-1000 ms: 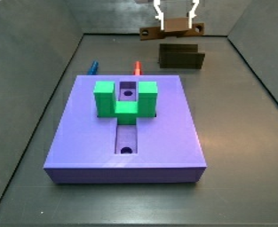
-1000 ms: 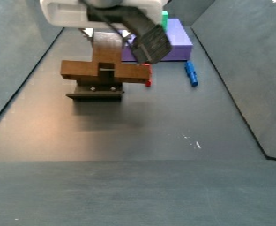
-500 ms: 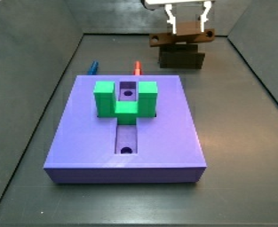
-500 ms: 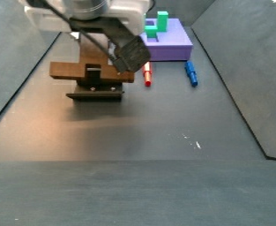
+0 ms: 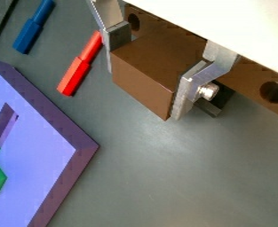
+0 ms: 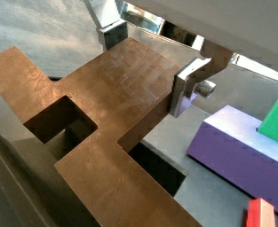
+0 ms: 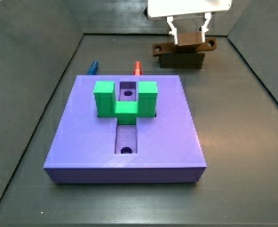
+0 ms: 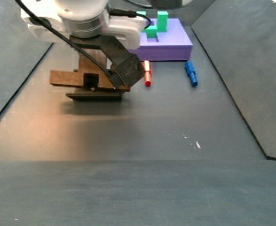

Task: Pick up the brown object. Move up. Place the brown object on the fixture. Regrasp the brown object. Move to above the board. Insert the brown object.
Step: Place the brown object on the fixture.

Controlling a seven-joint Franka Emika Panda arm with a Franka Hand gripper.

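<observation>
**Hand clamped on the brown object, down at the fixture**

You see the hand (image 5: 165, 66) pinching the brown object (image 5: 153, 78) between its two silver fingers (image 5: 198, 82), one plate on each side of the bar. In both wrist views the bar is a smooth orange-brown block with flat faces; in a wrist view a round hole (image 5: 275, 90) shows near the end past one finger, and in a wrist view (image 6: 117, 97) a square notch cuts into its broad face. In a side view the brown object (image 8: 78, 79) sits on top of the dark fixture (image 8: 95, 94), directly under the hand (image 8: 105, 66); whether its full weight rests there, you cannot tell.

The floor (image 8: 140, 159) is dark grey and matte, walled by grey panels on the sides.

Count around the hand: one purple board (image 7: 129, 133) well away from it, carrying one green U-shaped block (image 7: 125, 100); one red peg (image 8: 147, 77) just beside the hand; one blue peg (image 8: 190, 72) a little beyond the red one. Both pegs lie flat between the hand and the board.
</observation>
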